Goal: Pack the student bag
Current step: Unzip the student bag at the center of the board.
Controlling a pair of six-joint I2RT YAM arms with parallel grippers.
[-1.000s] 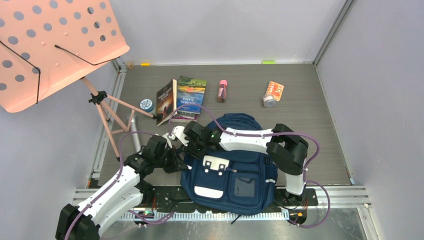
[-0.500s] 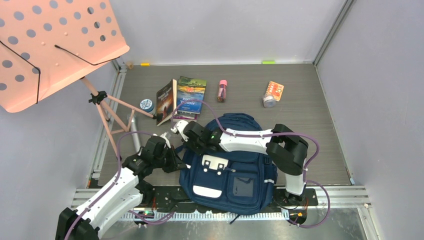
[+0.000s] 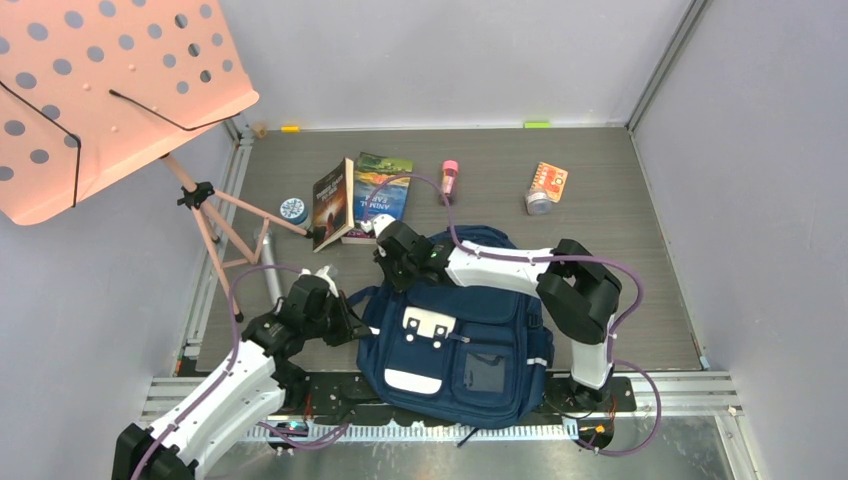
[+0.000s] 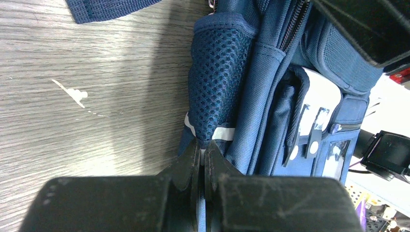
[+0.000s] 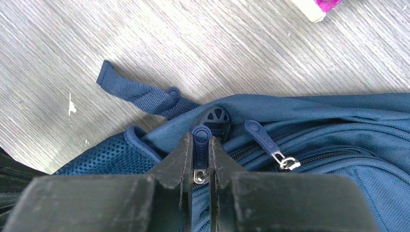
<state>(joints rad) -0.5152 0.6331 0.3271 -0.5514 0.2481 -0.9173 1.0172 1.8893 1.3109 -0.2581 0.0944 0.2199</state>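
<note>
The student bag (image 3: 470, 330), navy blue with white patches, lies flat near the table's front edge. My left gripper (image 3: 352, 330) is shut on the fabric at the bag's left side, by the mesh side pocket (image 4: 217, 92). My right gripper (image 3: 380, 232) reaches over the bag's top left corner and is shut on a blue rubber zipper pull (image 5: 200, 145). A second zipper pull (image 5: 263, 137) lies free just to its right on the student bag (image 5: 309, 145). A loose strap end (image 5: 138, 92) rests on the table beyond the fingers.
Three books (image 3: 362, 195) lie behind the bag. A pink-capped tube (image 3: 449, 180) and a small jar with an orange packet (image 3: 545, 188) sit farther back. A blue tape roll (image 3: 293, 210) lies by the legs of a pink music stand (image 3: 110, 90) on the left.
My right gripper closed on the zipper pull and moved up toward the books along the bag's top left corner. The left gripper stayed shut on the bag's side.
</note>
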